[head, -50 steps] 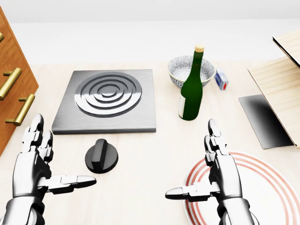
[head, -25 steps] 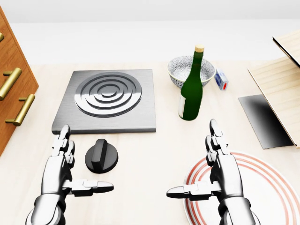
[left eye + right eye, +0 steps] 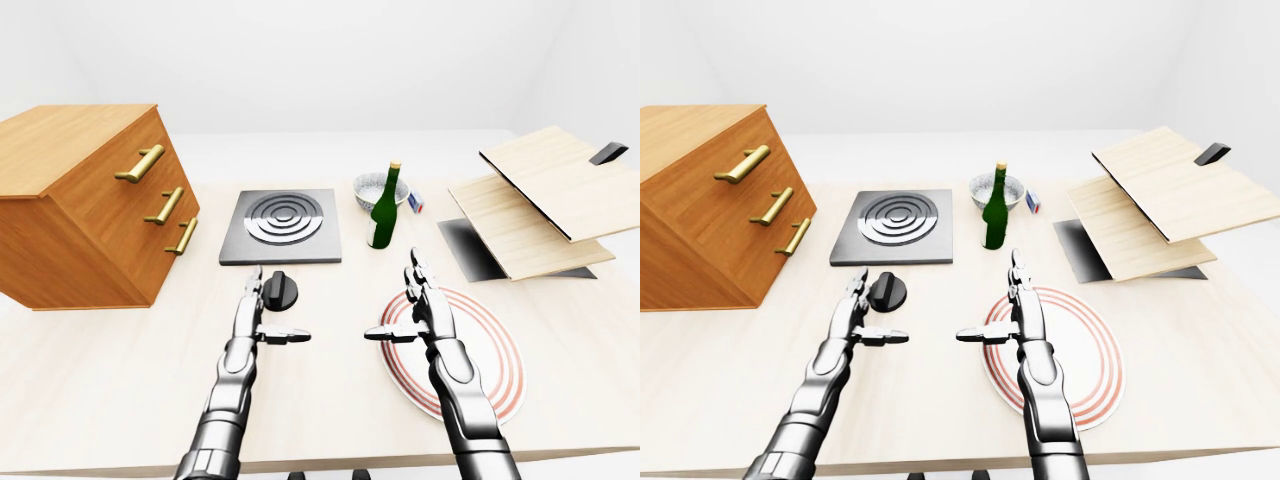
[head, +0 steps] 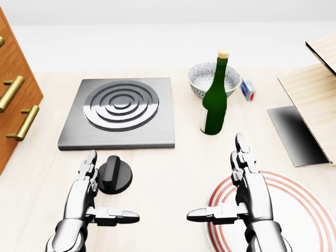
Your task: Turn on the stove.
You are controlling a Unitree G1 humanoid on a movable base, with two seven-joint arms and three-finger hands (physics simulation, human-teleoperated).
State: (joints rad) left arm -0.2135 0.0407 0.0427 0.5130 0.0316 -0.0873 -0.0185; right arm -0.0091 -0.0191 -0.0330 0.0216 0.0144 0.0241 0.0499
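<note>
Both arms reach in from six o'clock in the head view. Left hand (image 4: 86,202) flat and open, fingers (image 4: 89,167) aimed at twelve, thumb jutting to three. Right hand (image 4: 247,191) mirrors it: fingers spread open, pointing at twelve, thumb out toward nine.

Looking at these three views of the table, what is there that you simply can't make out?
- Bowl: the green bottle hides part of it in the head view, so its contents can't be seen.
- Small blue-and-red item: too small to identify.
- Knob: no on/off markings legible.
- Drawer chest: cut by the head view's left edge.
</note>
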